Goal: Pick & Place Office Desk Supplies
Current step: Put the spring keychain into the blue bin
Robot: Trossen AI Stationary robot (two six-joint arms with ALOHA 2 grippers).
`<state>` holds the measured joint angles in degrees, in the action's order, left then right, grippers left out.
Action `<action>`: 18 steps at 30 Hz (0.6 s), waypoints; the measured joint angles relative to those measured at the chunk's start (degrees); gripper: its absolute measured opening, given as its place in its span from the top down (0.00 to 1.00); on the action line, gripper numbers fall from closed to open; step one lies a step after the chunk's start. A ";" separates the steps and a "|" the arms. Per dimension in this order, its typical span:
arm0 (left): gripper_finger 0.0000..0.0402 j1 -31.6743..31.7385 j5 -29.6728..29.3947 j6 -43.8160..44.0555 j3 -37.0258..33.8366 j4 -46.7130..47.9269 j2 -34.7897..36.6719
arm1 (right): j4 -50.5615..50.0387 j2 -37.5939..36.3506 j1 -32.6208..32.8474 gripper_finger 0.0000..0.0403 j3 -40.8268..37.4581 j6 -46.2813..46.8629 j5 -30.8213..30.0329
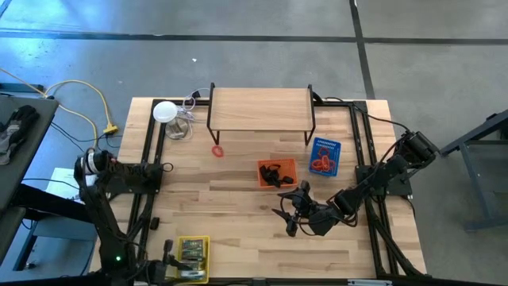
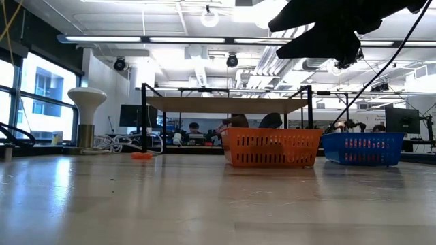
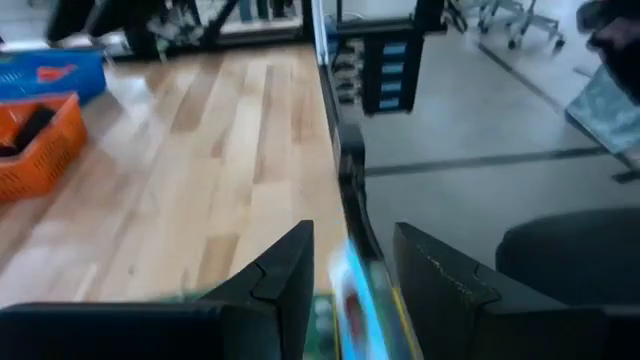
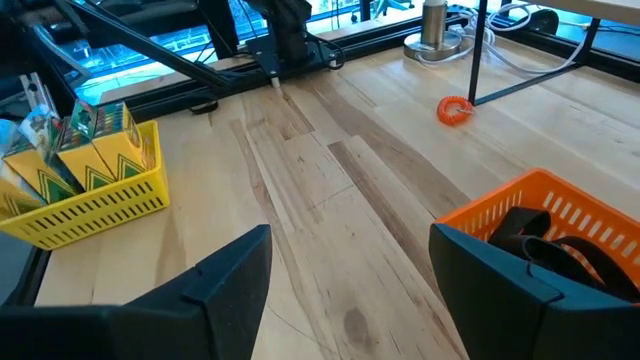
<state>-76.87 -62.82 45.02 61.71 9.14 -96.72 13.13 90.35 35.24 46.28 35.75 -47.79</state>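
Note:
A loose red band [image 1: 217, 150] [image 4: 455, 109] lies on the table near the shelf's left legs. The orange basket [image 1: 276, 173] [image 4: 560, 230] holds black clips, the blue basket [image 1: 324, 156] holds red bands, and the yellow basket [image 1: 193, 258] [image 4: 85, 185] holds yellow-green packs standing on end. My right gripper [image 1: 287, 210] [image 4: 350, 290] hovers open above bare table, just near of the orange basket. My left gripper [image 1: 168, 258] [image 3: 355, 300] is at the near edge beside the yellow basket, part open and empty. My left gripper has nothing between its two fingers, and a pack beyond them shows through the gap. The view is blurred and looks along the fingers.
A wooden shelf on black legs [image 1: 260, 108] stands at the far side. A white round disc [image 1: 164, 111] on a stand and cables sit at the far left. Black frame rails [image 1: 151, 159] run along both sides. Bare wood lies between the baskets.

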 joint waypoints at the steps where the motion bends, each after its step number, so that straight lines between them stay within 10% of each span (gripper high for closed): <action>1: 0.67 0.02 -0.31 -0.78 0.04 -0.38 0.72 | 0.00 0.00 0.00 0.36 0.00 0.00 -0.04; 11: 0.67 9.65 -0.78 -17.18 0.00 -0.10 11.02 | 0.87 0.00 -0.15 0.36 0.00 -0.01 -0.02; 18: 0.67 25.44 15.79 -28.22 0.00 6.05 18.18 | 5.60 0.00 -0.15 0.36 0.00 -4.26 -0.02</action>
<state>-51.43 -47.03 16.80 61.71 15.19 -78.53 18.72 90.35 35.09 46.28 31.49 -47.81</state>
